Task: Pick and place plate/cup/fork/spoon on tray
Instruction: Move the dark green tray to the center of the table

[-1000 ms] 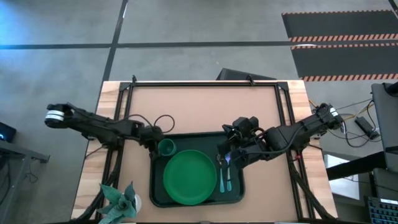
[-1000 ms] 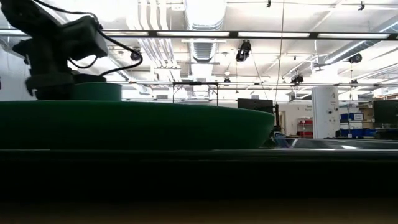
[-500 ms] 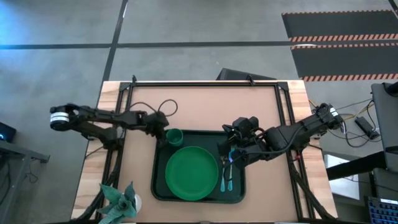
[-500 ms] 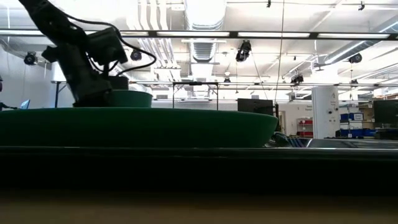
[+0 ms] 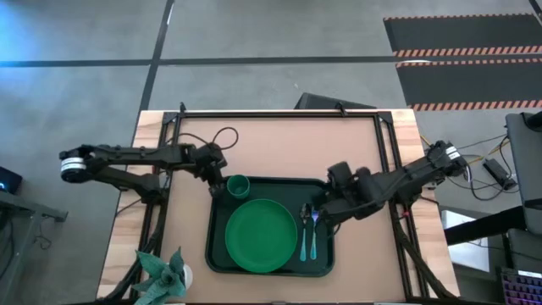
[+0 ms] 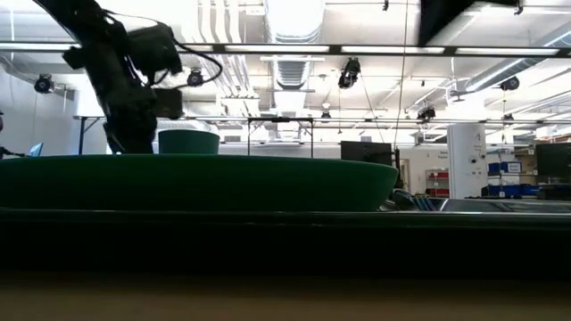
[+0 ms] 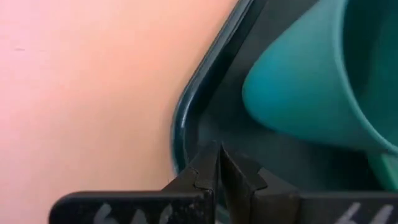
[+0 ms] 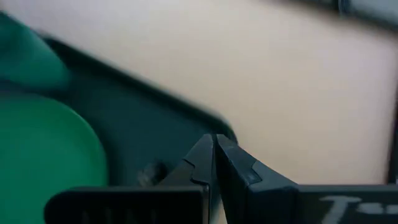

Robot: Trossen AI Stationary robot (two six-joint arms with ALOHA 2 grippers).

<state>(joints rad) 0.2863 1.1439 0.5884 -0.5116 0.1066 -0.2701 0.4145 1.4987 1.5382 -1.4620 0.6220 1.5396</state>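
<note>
All four items sit on dark green rectangular plastic tray (image 5: 216,258); left end effector (image 5: 217,172) and right end effector (image 5: 324,211) both closed, empty. You just retract arms.

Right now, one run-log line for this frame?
cup, plate, fork, spoon: on tray | left claw: shut, empty, beside cup | right claw: shut, empty

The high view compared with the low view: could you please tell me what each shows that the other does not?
Only the high view shows the fork and spoon lying beside the plate, and a plant. Only the low view shows the ceiling lights. Both show plate, cup and both grippers.
</note>
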